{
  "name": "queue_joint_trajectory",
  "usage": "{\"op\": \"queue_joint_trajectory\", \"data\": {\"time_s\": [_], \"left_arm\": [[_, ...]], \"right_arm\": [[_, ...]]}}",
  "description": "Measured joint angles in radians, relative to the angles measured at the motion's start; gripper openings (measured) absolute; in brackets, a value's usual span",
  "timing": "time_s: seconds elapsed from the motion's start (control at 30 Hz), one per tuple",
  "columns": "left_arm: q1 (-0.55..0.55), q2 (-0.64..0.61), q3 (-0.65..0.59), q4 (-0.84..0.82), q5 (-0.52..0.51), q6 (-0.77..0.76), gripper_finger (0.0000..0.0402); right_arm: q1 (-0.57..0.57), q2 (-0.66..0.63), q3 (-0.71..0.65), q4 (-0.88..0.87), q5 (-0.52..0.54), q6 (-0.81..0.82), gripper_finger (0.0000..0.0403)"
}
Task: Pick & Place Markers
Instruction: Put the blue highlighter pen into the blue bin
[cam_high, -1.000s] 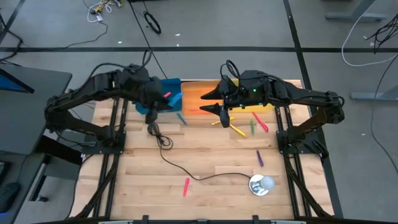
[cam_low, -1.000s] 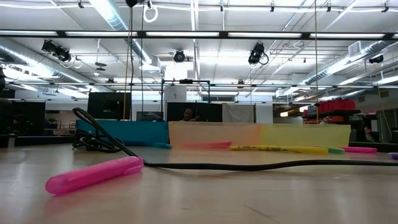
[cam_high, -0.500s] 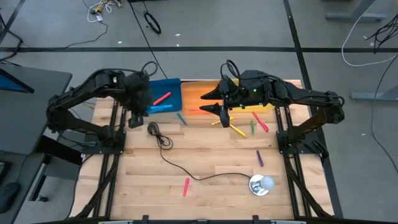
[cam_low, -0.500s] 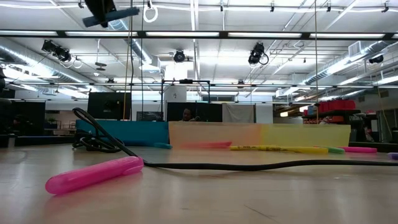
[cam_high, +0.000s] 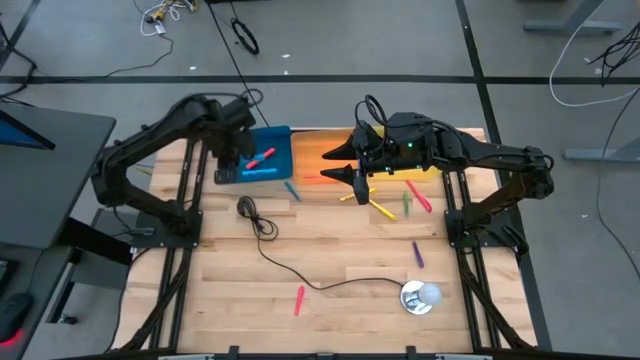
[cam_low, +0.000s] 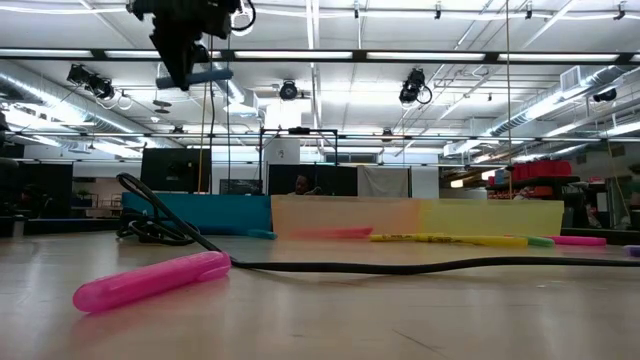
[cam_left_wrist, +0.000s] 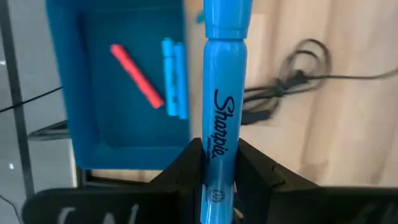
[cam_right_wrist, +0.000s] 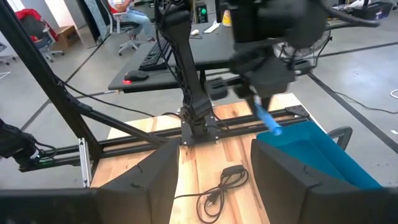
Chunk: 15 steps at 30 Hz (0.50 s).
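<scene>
Blue tray (cam_high: 278, 170) at 11 o'clock holds a red marker (cam_high: 261, 157) and blue ones. Left gripper (cam_left_wrist: 214, 163), clamped on a blue marker (cam_left_wrist: 223, 93), hangs over it. Right gripper (cam_high: 350, 161) idles open at 12. Loose markers (cam_high: 384, 209) at 2 o'clock, pink marker (cam_high: 299, 299) at 6: mostly left, I judge.

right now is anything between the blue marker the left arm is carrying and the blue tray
Nothing visible. The left pincer holds the blue marker above the blue tray, whose open floor holds only a red marker and two blue ones.
</scene>
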Motion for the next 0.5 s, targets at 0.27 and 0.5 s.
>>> {"op": "queue_joint_trajectory", "data": {"time_s": [0.27,0.5], "left_arm": [[0.161,0.089,0.000,0.040,-0.007,0.125,0.0069],[0.257,0.179,0.000,0.068,-0.010,0.167,0.0069]], "right_arm": [[0.000,0.000,0.000,0.000,0.000,-0.020,0.0201],[0.000,0.000,0.000,0.000,0.000,-0.024,0.0201]]}}
